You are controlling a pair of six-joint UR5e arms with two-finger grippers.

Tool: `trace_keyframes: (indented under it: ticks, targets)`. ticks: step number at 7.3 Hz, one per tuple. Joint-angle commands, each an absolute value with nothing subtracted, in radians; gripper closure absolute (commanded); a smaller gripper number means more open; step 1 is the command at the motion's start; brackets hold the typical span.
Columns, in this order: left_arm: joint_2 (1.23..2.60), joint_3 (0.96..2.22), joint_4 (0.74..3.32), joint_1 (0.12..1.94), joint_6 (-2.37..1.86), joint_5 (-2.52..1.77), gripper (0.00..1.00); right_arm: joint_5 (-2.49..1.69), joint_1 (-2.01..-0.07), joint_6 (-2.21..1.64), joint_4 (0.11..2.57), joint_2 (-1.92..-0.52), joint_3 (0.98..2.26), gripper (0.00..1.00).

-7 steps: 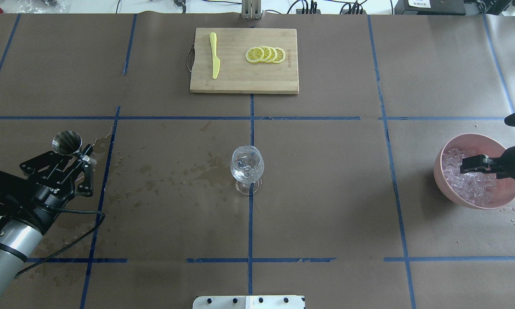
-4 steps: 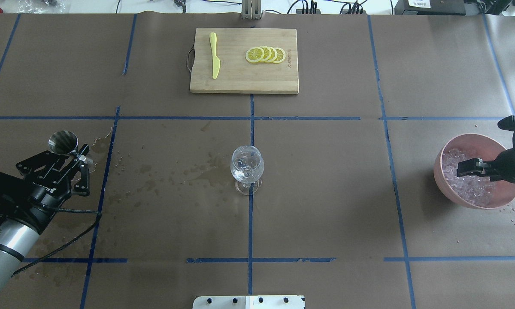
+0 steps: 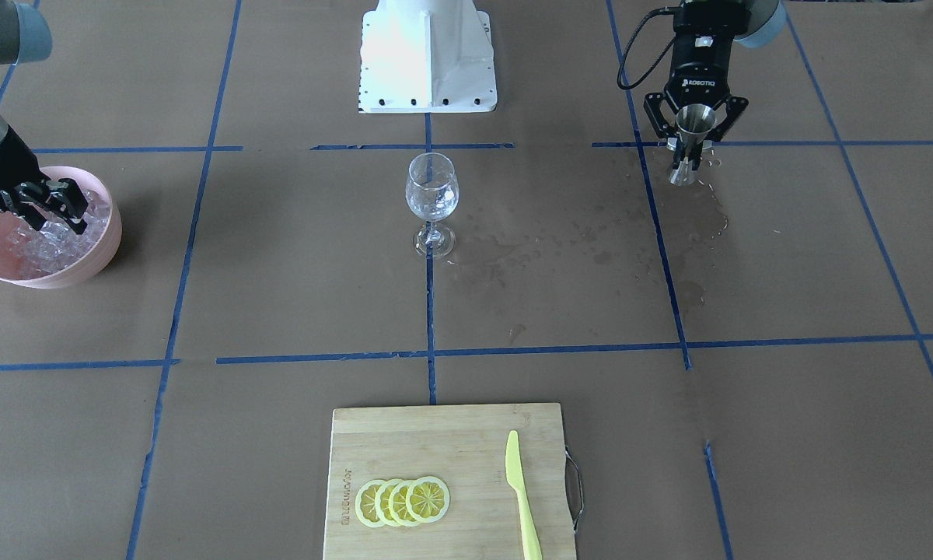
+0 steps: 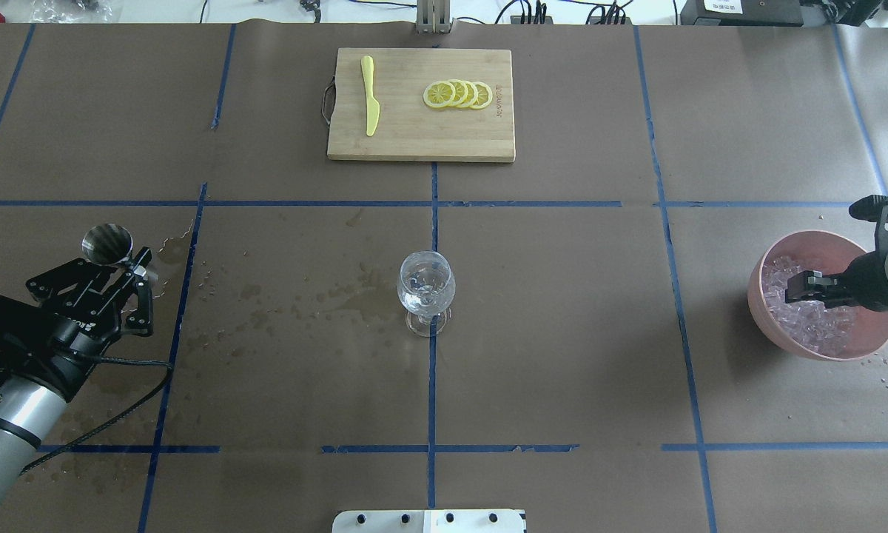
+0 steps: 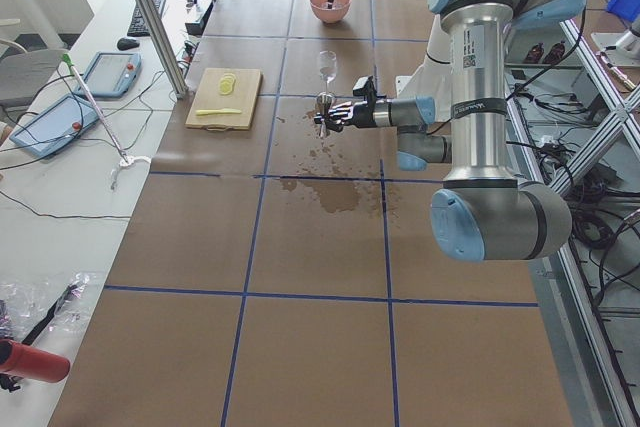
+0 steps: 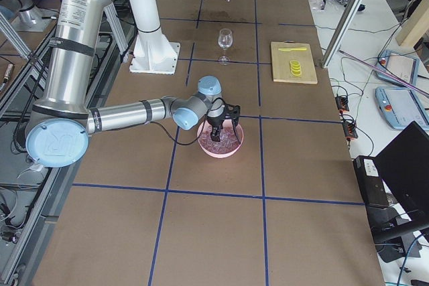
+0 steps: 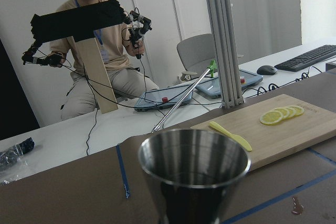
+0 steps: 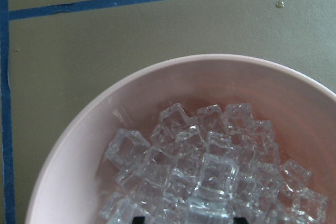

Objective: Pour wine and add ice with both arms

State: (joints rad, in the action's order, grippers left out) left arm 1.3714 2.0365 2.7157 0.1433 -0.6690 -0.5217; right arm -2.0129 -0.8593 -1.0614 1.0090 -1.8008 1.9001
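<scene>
My left gripper is shut on the waist of a steel jigger, held tilted well above the table at the left. The same gripper and jigger appear front-on, and the jigger's rim fills the left wrist view. Wine shows as dark wet marks on the brown paper. A clear stemmed wine glass stands upright at the centre. My right gripper is open and lowered into a pink bowl, its tips apart among the ice.
A bamboo cutting board at the far centre carries lemon slices and a yellow knife. Blue tape lines cross the paper. The white robot base stands at the near edge. A person sits beyond the table.
My right gripper has sunk lower into the bowl and shifted slightly left over the ice. The left gripper with the jigger has drifted a little to the left.
</scene>
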Motion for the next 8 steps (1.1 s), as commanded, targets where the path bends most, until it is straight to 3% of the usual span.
trace_keyframes:
  ticks: [1, 6, 7, 8]
  targets:
    - [1.371, 2.034, 2.715, 0.143, -0.672, -0.523, 1.00, -2.011, -0.862, -1.060, 1.009, -1.801, 1.901, 0.39]
    - [1.373, 2.025, 2.718, 0.143, -0.673, -0.522, 1.00, -2.010, -0.871, -1.060, 1.009, -1.802, 1.902, 0.50]
    - [1.373, 2.020, 2.718, 0.143, -0.673, -0.523, 1.00, -2.011, -0.873, -1.060, 1.009, -1.802, 1.902, 0.66]
    - [1.373, 2.019, 2.718, 0.143, -0.673, -0.523, 1.00, -2.011, -0.876, -1.058, 1.009, -1.802, 1.904, 0.93]
